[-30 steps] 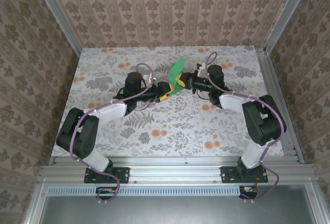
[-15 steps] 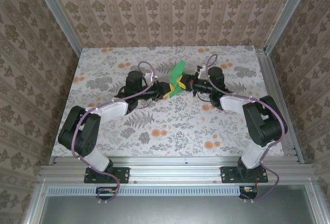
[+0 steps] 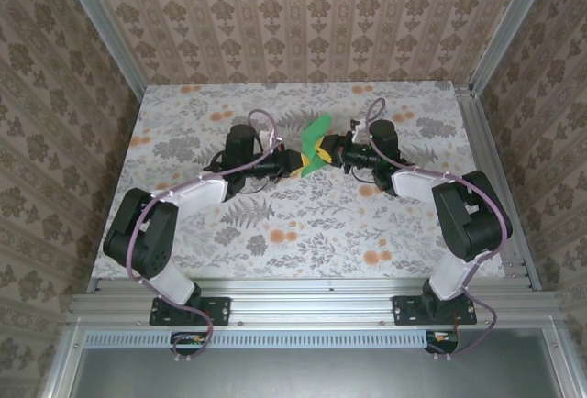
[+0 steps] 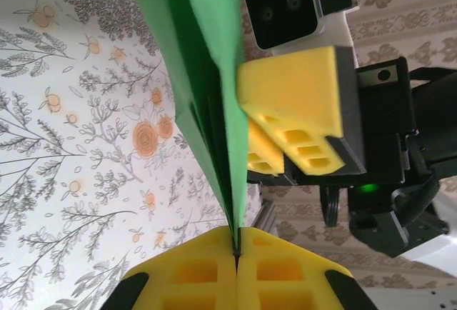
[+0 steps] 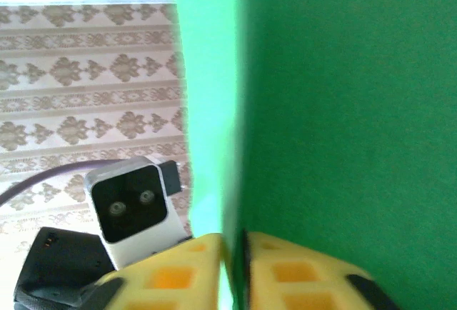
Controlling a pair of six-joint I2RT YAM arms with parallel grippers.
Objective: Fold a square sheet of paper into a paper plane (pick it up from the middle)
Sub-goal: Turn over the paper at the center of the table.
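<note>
The bright-green paper (image 3: 316,143) is folded into a narrow creased strip and held up above the middle of the table between both arms. My left gripper (image 3: 295,161) is shut on its lower edge; in the left wrist view the green paper (image 4: 207,88) runs down into the closed yellow pads (image 4: 186,274) of the left gripper (image 4: 236,251). My right gripper (image 3: 326,150) is slightly open around the same strip from the other side. In the right wrist view the paper (image 5: 335,110) fills the right half, between the pads of the right gripper (image 5: 234,249). The two grippers nearly touch.
The floral tabletop (image 3: 275,224) lies beneath the raised paper. Patterned walls and aluminium frame rails (image 3: 486,141) enclose the table on three sides. The left wrist view shows the right gripper's yellow fingers (image 4: 300,103) and its camera (image 4: 285,10) close by.
The two grippers have stayed nearly in place. The green paper between them has kept about the same width and shape.
</note>
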